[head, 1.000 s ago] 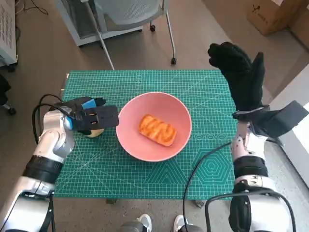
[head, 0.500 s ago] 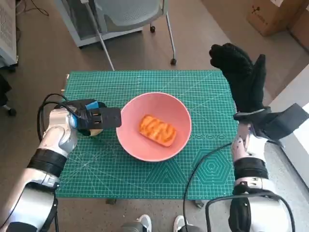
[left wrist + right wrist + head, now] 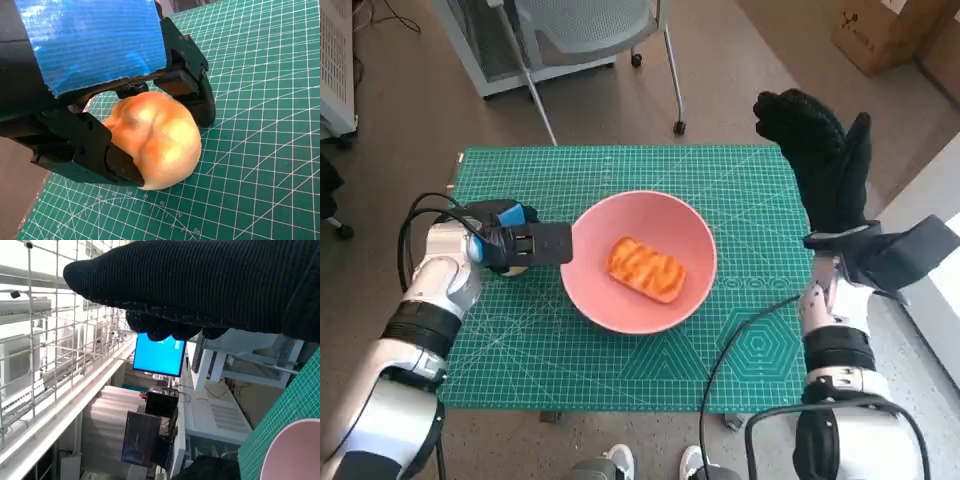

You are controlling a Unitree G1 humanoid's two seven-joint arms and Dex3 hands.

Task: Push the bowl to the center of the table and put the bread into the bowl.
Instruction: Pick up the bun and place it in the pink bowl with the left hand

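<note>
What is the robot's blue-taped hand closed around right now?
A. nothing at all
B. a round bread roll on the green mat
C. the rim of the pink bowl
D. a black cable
B: the left hand has its fingers on both sides of a round bread roll resting on the green mat, beside the pink bowl.

Lighting: even, bright daylight; soft shadow under the bowl (image 3: 638, 262). Head view sharp, wide-angle bend at edges. Right wrist view: glove (image 3: 200, 285) dark against glaring, washed-out windows; distance soft.
</note>
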